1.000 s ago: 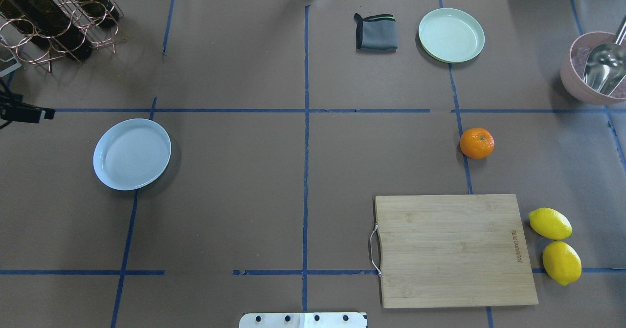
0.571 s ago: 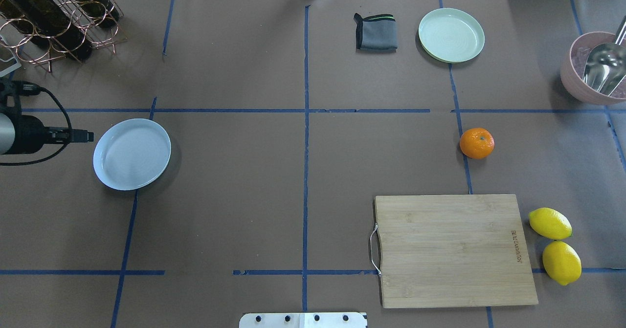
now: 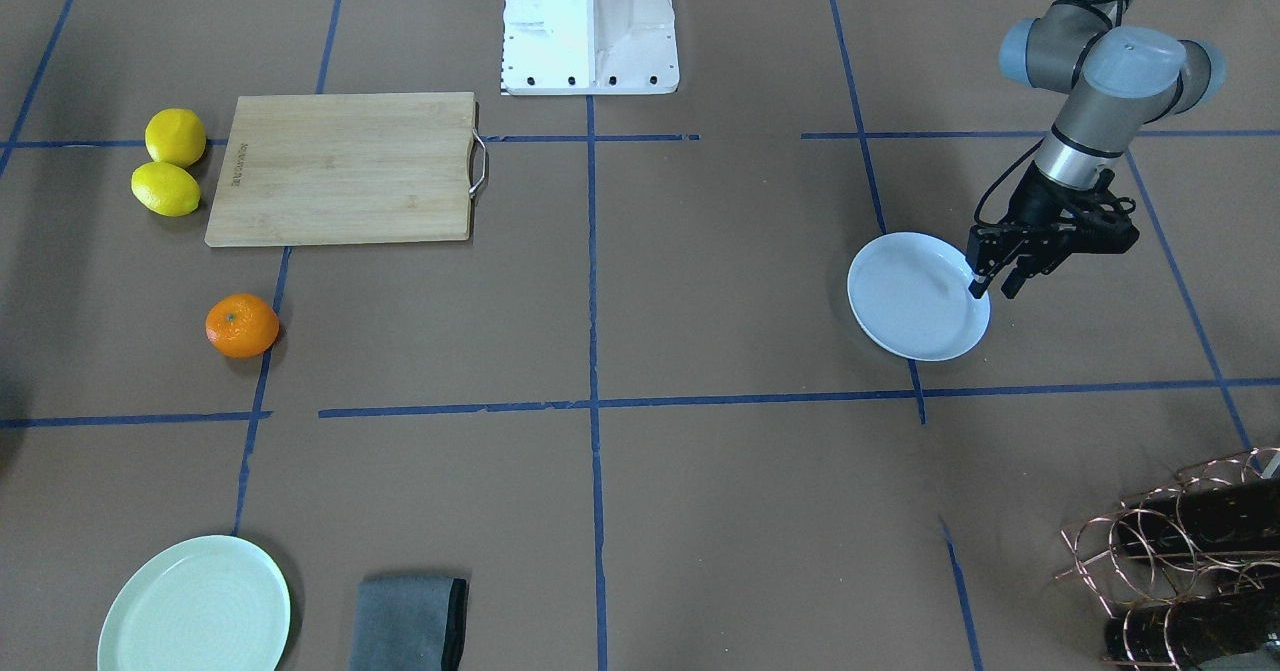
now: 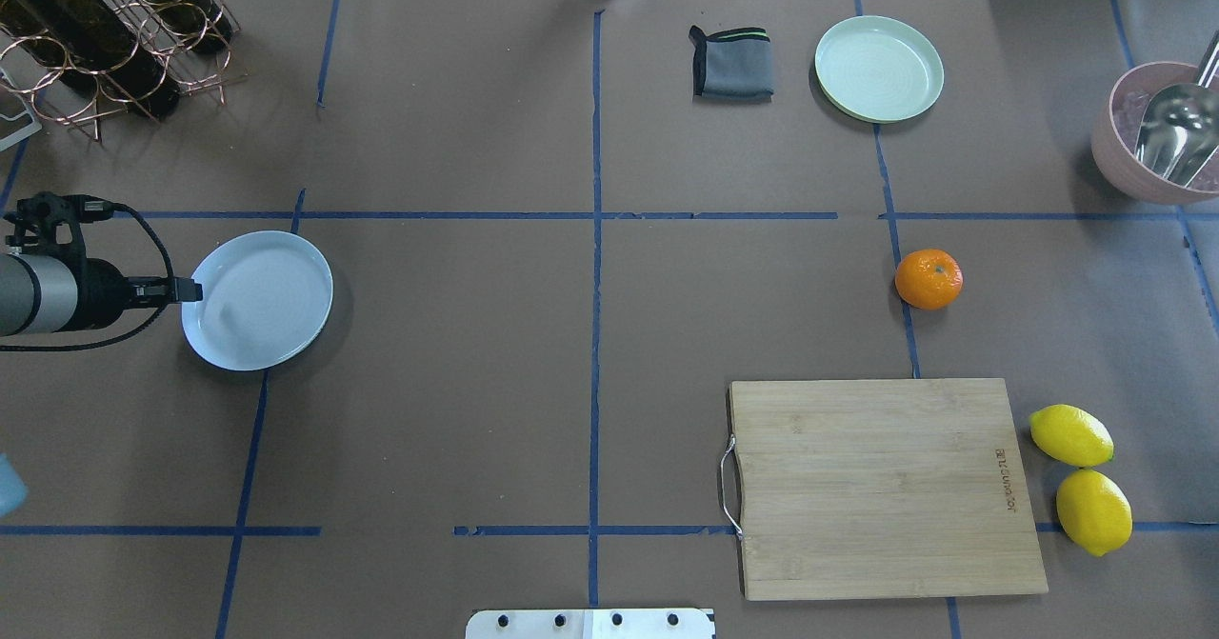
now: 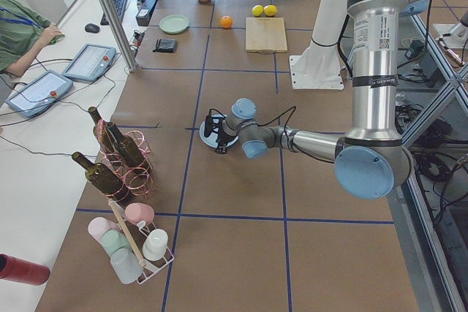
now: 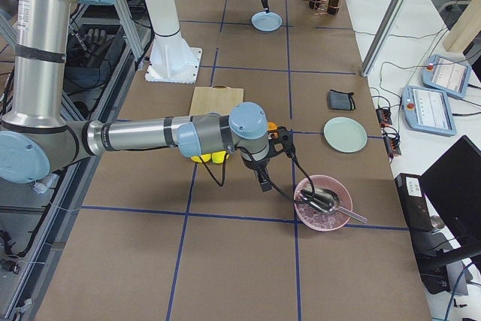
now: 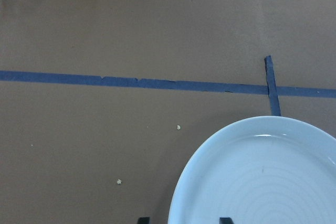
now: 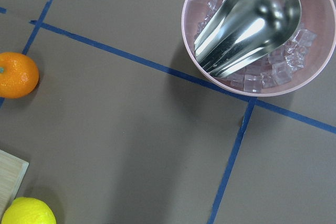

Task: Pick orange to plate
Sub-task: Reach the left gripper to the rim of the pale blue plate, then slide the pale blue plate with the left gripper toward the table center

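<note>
Two arms were out over your tabletop (image 4: pixel 476 382): the left hand (image 3: pixel 993 289) sat spread, seemingly astride the outer rim of the plate (image 4: pixel 267 306), while the right hand (image 6: pixel 262 180) hovered near the orange (image 4: pixel 929 279), spread or pressed together you could not tell. I judge you were at the approach step, with the orange untouched beside a tape line (image 4: pixel 905 334) and well apart from the plate; the next move called for closing on rim or fruit. Its stem dot faced up, and being near round it offered no long axis.
</note>
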`<state>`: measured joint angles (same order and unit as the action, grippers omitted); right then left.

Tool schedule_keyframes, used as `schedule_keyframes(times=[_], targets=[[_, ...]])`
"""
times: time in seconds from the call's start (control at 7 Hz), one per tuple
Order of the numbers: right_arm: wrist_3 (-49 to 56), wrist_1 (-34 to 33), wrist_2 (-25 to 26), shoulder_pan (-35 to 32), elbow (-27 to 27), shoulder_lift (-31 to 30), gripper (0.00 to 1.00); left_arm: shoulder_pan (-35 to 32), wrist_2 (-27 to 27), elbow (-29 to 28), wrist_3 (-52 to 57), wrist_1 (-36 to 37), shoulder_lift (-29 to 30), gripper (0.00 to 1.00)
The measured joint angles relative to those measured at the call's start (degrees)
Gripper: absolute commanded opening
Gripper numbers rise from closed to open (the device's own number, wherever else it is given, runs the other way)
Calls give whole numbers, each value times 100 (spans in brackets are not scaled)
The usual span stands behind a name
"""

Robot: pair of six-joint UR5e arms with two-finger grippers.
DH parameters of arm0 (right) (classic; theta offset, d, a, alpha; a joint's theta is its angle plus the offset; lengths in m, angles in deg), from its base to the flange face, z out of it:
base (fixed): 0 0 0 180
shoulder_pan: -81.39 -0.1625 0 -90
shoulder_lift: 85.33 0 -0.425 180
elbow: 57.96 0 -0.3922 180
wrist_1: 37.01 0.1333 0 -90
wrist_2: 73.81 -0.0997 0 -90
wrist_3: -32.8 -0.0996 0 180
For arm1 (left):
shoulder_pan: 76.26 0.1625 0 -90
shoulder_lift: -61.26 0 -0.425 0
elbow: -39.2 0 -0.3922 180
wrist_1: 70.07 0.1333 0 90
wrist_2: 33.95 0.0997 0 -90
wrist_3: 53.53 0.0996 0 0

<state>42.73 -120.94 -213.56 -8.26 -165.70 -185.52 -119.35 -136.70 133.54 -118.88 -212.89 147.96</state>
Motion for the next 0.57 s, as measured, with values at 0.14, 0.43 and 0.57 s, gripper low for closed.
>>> schedule_keyframes(times=[0.14,0.43,0.57], targets=[[0,0,0,0,4,0,100,36,19,-21,-5,0,11,21],[0,0,1,0,9,0,100,93,26,-44,-6,6,25,0],[0,0,1,0,12,0,100,132,29,-55,-1,4,46,0]])
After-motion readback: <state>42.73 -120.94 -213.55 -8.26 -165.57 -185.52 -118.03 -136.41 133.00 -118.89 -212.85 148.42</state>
